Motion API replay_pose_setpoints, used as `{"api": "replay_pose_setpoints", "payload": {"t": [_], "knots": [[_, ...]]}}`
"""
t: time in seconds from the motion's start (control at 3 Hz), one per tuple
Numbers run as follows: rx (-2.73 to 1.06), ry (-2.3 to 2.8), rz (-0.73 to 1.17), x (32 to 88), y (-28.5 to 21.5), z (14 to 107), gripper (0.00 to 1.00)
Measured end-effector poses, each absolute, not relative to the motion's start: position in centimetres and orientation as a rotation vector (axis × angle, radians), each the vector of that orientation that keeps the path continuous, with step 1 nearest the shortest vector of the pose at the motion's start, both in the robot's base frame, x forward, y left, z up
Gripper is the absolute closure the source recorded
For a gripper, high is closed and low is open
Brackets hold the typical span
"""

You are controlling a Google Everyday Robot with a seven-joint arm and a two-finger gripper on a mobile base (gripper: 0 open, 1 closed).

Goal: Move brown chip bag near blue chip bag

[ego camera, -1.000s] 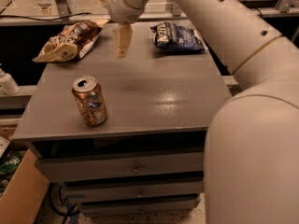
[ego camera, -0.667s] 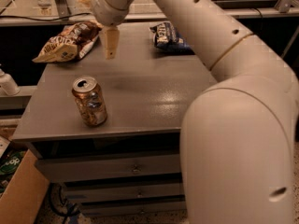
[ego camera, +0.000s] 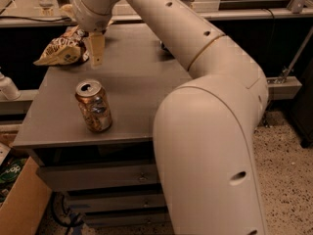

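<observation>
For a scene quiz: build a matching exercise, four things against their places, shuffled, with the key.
1. brown chip bag
2. soda can
3. end effector
4. cardboard box

A. upright near the front edge of the table
B. below table level, lower left
C. lying at the table's back left corner
D. over the table, just right of the brown chip bag

Pairs: 1-C, 2-A, 3-D, 4-B

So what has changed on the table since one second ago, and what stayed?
The gripper moved toward the picture's left, across the grey table, up to the right edge of the glossy brown chip bag; no grasp is visible. The pale arm followed and now covers the dark blue foil chip bag. The brown bag and the upright orange drink can stayed in place.
</observation>
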State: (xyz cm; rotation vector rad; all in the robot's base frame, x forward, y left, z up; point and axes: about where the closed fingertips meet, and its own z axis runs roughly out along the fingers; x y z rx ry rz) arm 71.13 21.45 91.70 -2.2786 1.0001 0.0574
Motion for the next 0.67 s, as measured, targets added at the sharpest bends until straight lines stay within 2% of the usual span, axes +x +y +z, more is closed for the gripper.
{"api": "replay_pose_setpoints", "payload": {"t": [0.67], "knots": [[-2.246,1.036,0.101,72.9,26.1,89.5,0.0]]}}
